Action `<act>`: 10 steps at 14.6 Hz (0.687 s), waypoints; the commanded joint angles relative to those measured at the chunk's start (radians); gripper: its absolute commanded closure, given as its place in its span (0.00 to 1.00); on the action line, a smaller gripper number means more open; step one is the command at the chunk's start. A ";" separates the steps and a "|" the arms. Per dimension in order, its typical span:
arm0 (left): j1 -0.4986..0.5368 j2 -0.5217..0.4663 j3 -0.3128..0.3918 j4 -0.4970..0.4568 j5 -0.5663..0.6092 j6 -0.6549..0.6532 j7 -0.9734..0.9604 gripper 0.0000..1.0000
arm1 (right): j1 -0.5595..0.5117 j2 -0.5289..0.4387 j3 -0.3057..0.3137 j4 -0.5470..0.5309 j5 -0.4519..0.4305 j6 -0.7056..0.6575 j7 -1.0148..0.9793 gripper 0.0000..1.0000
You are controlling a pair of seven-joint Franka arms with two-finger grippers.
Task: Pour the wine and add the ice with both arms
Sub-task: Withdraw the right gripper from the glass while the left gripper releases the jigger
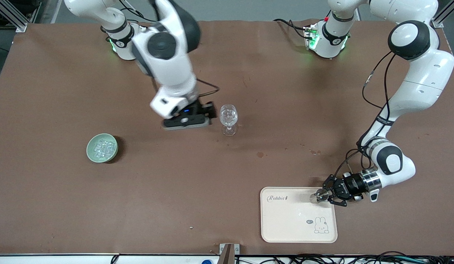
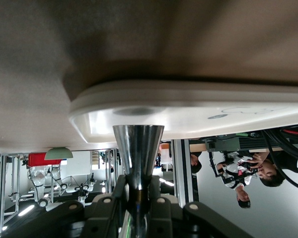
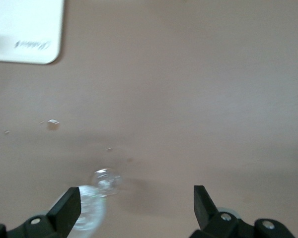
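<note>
The left gripper (image 1: 329,194) is seen closed on a small steel cup (image 1: 317,196), held upright just above the tray (image 1: 285,227) at the left arm's end of the bench (image 1: 47,201). The right gripper (image 3: 137,203) is held wide open and empty over the bench beside the glass (image 1: 228,119). The ice (image 1: 104,146) is piled in the bowl (image 1: 91,156), toward the right arm's end.

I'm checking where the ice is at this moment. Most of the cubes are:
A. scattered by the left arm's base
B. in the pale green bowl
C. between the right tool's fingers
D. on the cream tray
B: the ice sits piled in the pale green bowl, and the right tool is open with nothing between its fingers.
</note>
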 commanded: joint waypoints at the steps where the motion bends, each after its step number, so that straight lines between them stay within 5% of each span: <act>1: -0.009 0.022 0.000 0.025 -0.026 0.010 0.017 0.90 | -0.115 -0.085 0.019 -0.037 -0.004 -0.060 -0.078 0.00; 7: -0.021 0.015 0.026 0.022 -0.023 0.011 0.020 0.55 | -0.342 -0.267 0.020 -0.099 -0.002 -0.240 -0.267 0.00; 9: -0.024 0.010 0.028 0.022 -0.018 0.011 0.022 0.11 | -0.387 -0.329 0.019 -0.152 -0.002 -0.243 -0.318 0.00; 10: -0.024 0.009 0.028 0.019 -0.015 0.011 0.020 0.10 | -0.411 -0.352 0.020 -0.162 -0.002 -0.250 -0.321 0.00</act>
